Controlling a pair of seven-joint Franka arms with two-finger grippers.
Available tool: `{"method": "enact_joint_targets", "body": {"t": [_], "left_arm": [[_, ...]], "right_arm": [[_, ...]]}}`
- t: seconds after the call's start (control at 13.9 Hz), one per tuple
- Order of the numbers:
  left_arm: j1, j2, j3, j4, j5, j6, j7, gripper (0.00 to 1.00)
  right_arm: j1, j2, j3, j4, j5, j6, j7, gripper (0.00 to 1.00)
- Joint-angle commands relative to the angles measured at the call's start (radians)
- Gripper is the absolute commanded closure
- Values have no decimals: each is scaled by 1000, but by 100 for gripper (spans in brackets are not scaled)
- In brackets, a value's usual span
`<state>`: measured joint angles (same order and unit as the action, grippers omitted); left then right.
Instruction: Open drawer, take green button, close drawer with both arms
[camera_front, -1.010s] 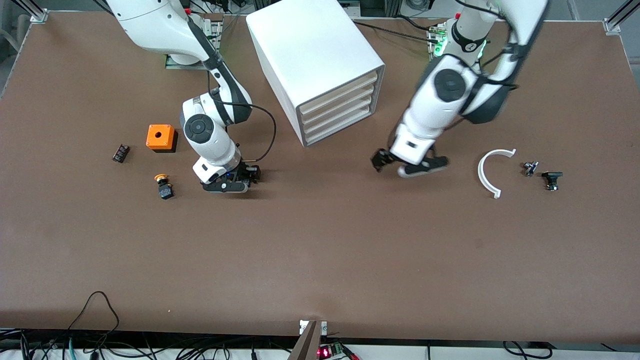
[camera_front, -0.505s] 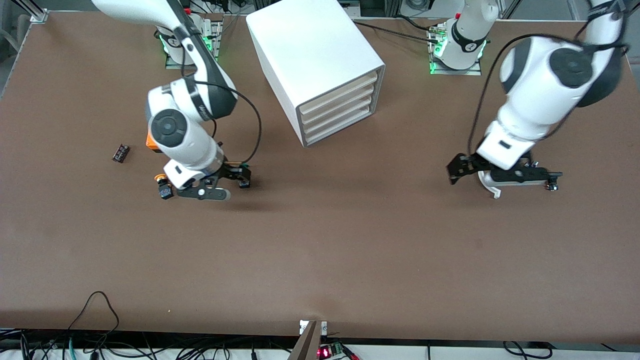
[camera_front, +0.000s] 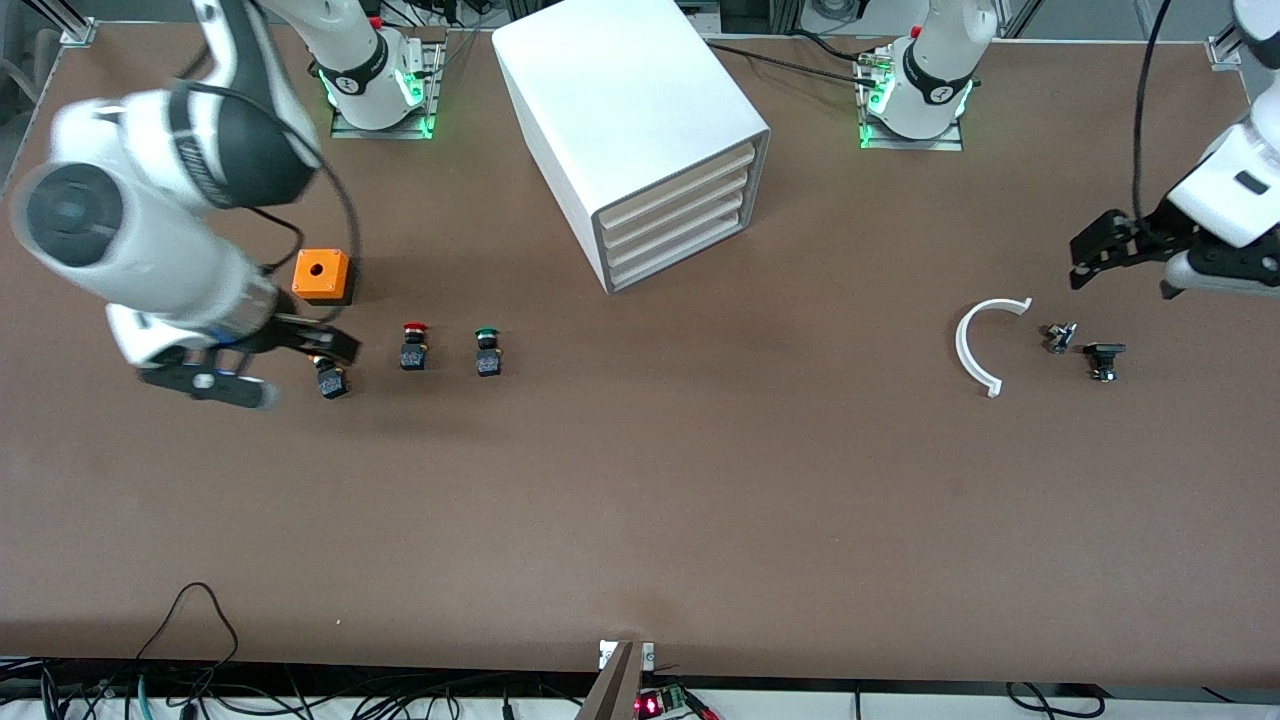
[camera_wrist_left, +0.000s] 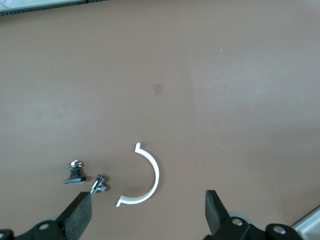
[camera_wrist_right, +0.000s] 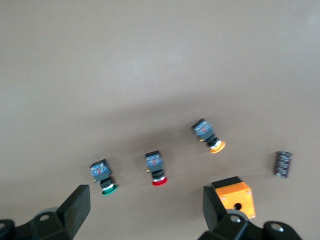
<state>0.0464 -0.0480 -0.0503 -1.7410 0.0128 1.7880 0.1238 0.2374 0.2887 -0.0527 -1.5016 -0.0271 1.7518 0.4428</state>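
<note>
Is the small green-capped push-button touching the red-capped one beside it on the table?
Apart. The front view shows bare brown table between the green-capped button and the red-capped button; the right wrist view shows the same gap, with the open right gripper holding neither.

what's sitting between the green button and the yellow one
The red button stands between the green button and the yellow button, all three in a row on the table. The front view and the right wrist view both show this.
</note>
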Motion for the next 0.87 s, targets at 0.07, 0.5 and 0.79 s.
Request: {"method": "enact_joint_targets", "body": {"t": [0.07, 0.5, 0.79], "left_arm": [[-5, 4, 12, 15, -7, -35, 39, 0], [-7, 19, 12, 60, -7, -99, 36, 0], [-5, 22, 12, 61, -8, -99, 37, 0]], "right_arm": [[-91, -74, 46, 1, -69, -25, -58, 0], [-265, -148, 103, -20, -62, -75, -157, 0], [-279, -157, 41, -51, -57, -75, -381, 0]]}}
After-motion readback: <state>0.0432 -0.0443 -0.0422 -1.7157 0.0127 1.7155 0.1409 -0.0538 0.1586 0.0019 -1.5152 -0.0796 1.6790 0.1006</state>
